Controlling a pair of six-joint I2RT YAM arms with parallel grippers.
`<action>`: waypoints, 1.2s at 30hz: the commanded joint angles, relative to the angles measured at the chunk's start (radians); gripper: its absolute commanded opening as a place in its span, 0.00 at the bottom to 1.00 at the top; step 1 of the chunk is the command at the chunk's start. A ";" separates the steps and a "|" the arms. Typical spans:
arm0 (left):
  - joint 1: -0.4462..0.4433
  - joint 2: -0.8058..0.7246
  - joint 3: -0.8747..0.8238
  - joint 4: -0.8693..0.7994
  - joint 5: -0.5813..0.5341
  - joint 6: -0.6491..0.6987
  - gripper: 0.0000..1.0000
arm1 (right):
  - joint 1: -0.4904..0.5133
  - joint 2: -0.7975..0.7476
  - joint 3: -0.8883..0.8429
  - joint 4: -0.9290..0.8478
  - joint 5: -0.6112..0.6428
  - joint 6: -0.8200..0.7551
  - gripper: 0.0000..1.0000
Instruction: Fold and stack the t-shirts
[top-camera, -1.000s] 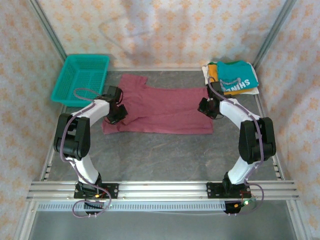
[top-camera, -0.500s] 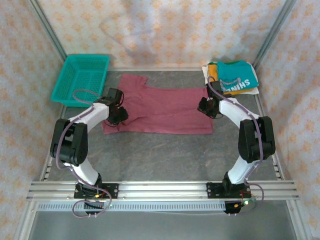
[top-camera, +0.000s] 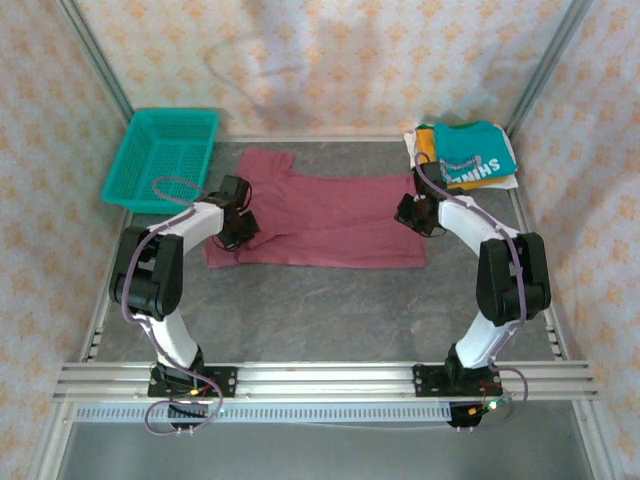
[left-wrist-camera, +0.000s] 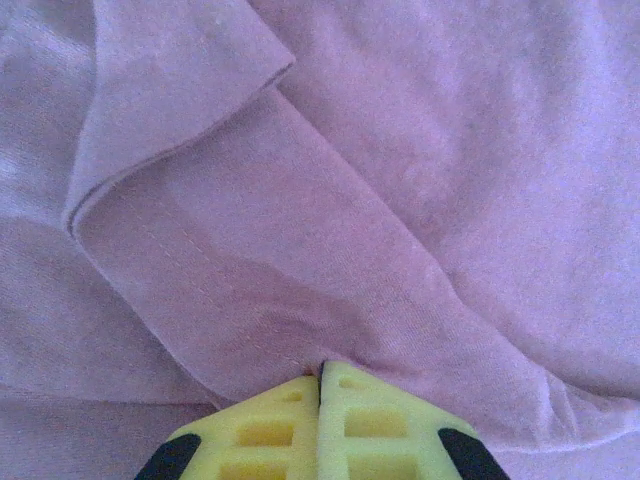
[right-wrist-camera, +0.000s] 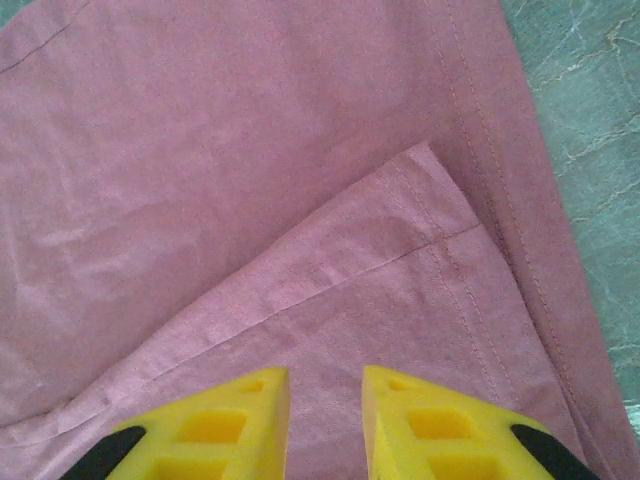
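Observation:
The maroon t-shirt (top-camera: 325, 215) lies partly folded in the middle of the table, print hidden. My left gripper (top-camera: 240, 222) is at its left end; in the left wrist view its yellow fingertips (left-wrist-camera: 345, 385) are pressed together, pinching a ridge of the maroon fabric (left-wrist-camera: 300, 260). At the shirt's right end sits my right gripper (top-camera: 410, 214), which hovers open (right-wrist-camera: 326, 385) over a folded-over corner of the maroon cloth (right-wrist-camera: 400, 270). A folded pile at the back right has the teal t-shirt (top-camera: 478, 150) with white print on top, the orange-yellow one (top-camera: 427, 143) and the cream one (top-camera: 412, 140) beneath.
A teal plastic mesh basket (top-camera: 160, 155) stands at the back left. Patterned walls and metal frame posts close in the table on three sides. Bare grey tabletop (top-camera: 320, 310) stretches between the shirt and the arm bases.
My left gripper has shifted slightly back and to the right, further onto the shirt's left end. The right arm has barely moved.

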 joint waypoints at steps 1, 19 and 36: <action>-0.013 -0.079 0.022 -0.046 -0.061 0.008 0.00 | -0.004 0.008 0.016 0.013 0.039 -0.015 0.26; -0.065 -0.327 -0.033 -0.179 -0.121 0.006 0.00 | -0.037 0.179 0.175 -0.091 0.118 -0.011 0.37; -0.125 -0.442 -0.074 -0.244 -0.087 -0.030 0.00 | -0.012 0.167 0.151 -0.031 -0.025 0.091 0.57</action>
